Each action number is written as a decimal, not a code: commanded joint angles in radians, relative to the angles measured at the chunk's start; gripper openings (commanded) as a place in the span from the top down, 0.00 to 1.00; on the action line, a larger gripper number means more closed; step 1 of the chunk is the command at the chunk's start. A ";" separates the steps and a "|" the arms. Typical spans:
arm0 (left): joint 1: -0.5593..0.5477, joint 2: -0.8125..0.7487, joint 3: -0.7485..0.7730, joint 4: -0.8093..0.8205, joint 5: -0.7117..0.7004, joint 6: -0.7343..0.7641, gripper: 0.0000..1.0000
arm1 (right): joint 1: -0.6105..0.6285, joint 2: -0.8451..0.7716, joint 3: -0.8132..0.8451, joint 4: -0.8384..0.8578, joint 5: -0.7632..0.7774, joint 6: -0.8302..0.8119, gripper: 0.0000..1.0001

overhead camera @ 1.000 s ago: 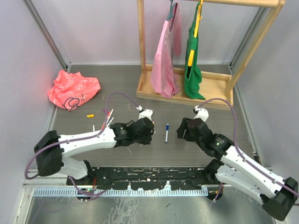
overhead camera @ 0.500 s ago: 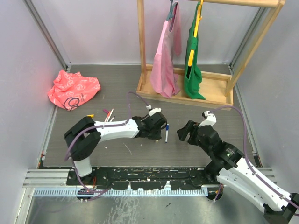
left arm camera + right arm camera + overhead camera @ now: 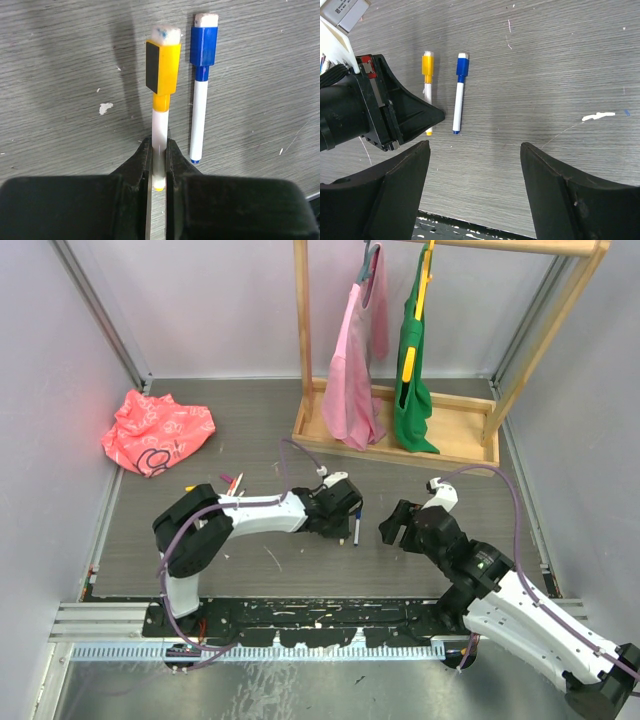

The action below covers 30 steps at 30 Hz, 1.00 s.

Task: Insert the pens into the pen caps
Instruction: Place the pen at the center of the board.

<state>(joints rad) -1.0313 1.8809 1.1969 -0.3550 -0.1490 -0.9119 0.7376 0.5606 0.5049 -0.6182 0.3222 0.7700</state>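
top view: blue pen (image 3: 357,525), capped, flat on the grey table (image 3: 450,490) mid-scene. left gripper (image 3: 346,517) just left of the blue pen, its load hidden from this angle. right gripper (image 3: 393,525) near the blue pen on the other side, apart from it. loose pens and caps (image 3: 232,483) in a small cluster well to the left of the blue pen, with what looks like an orange cap (image 3: 191,488) further left again.

left wrist view: fingers (image 3: 142,160) pinched tight on the white barrel of a yellow pen (image 3: 160,117), close to its tail end. yellow cap (image 3: 163,67) already seated on the tip, a black block on its side. blue pen just right of the yellow pen, parallel, not touching. cannot tell whether the yellow pen lies on the table or hangs just above it.

right wrist view: right gripper (image 3: 475,150) spread wide, holding nothing, over bare table near the tail end of the blue pen.

probable step: setting the finished yellow pen down beside the blue pen. best done by lowering until the barrel lies flat, opening the jaws gently, then lifting straight up, so as not to nudge the blue pen or roll the yellow one. after that, probably on to the loose pens and caps far left of the blue pen.
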 commanded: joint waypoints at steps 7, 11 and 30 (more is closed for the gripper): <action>0.016 0.020 0.024 0.018 0.011 -0.028 0.83 | -0.003 -0.002 0.045 0.024 0.020 0.000 0.22; 0.019 0.013 0.016 0.023 0.012 -0.030 0.79 | -0.003 -0.001 0.045 0.025 0.017 -0.001 0.22; 0.023 -0.012 0.004 0.053 0.024 -0.035 0.98 | -0.003 -0.007 0.046 0.022 0.006 0.005 0.22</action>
<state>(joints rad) -1.0122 1.8893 1.2037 -0.3401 -0.1253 -0.9348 0.7376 0.5629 0.5087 -0.6186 0.3237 0.7700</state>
